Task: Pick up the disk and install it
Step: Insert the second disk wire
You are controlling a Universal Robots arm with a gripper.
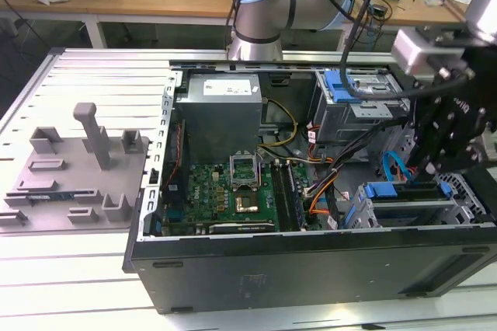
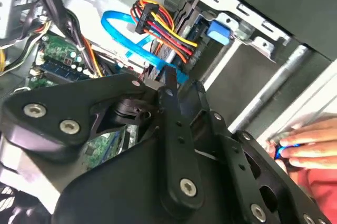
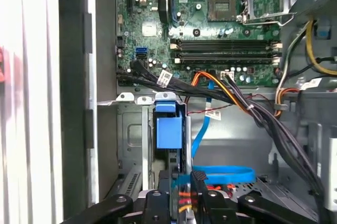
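Wooden workbenches strewn with cables are seen behind a ribbed aluminium tabletop point(image 1: 85, 63), on which an open computer case point(image 1: 311, 269) lies on its side, with a grey fixture block point(image 1: 78, 175) at nine o'clock of it. Inside the case, the motherboard point(image 1: 233, 191) is seen at the centre and the power supply point(image 1: 221, 113) at twelve o'clock. The drive cage point(image 1: 419, 207) sits at four o'clock, and the disk point(image 1: 411, 189) is seen standing in it, its blue carrier edge uppermost. The tool point(image 1: 439, 152) is held directly over the cage; it is partly open, not closed on the disk. In the first wrist view the blue carrier point(image 3: 169, 129) is seen between the cage rails, with a blue data cable point(image 3: 221, 174) and the power connector point(image 2: 147, 16) close by. Seating would be judged best done straight along the rails, with the cables kept clear. A person's hand point(image 2: 310, 145) is seen beside the case.
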